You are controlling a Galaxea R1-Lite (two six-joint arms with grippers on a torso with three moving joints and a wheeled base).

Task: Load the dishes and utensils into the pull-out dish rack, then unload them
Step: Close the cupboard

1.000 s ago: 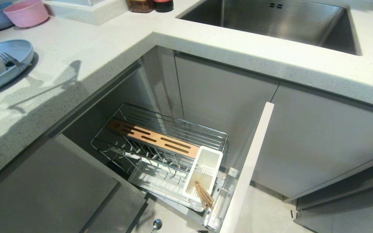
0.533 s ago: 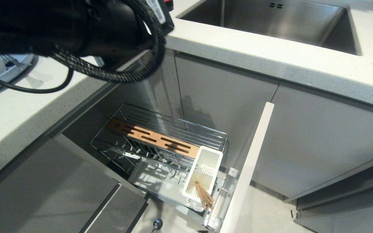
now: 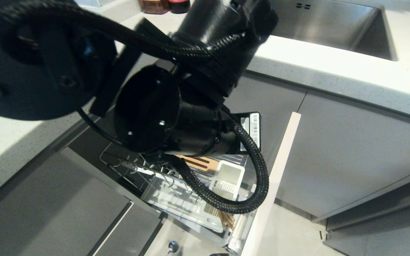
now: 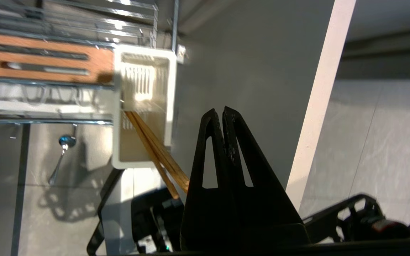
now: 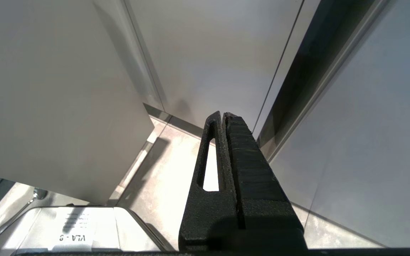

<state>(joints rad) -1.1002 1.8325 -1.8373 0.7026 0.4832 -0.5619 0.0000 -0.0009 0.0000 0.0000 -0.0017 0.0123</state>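
Swinging in from the table side, the left arm now fills the upper left of the head view, where at first there was none of it, and it hides the plates and bowls that showed on the table (image 3: 333, 76) back then. Its end effector, the left end effector (image 4: 223, 109), has its fingers pressed together with nothing between them, pointing toward the pull-out dish rack (image 3: 176, 199) from just beyond the caddy's open end.

Down at about five o'clock in the head view sits the white utensil caddy (image 3: 228, 177), clipped to the near end of the rack beside the wooden strip (image 3: 199, 163). Inside it lean the chopsticks (image 4: 155, 151), tips poking out past the rim. They look light, stiff and thin, likely to roll or slip apart, so I'd pinch both together near the exposed upper ends. The rest of the rack's wire slots show no dishes.

On the floor by the rack, near six o'clock, lies the silver spoon (image 4: 61, 156); smooth metal, probably slippery, best taken across the handle.

The right end effector (image 5: 222, 117) hangs parked low beside the cabinet fronts, fingers closed flat against each other, holding nothing.
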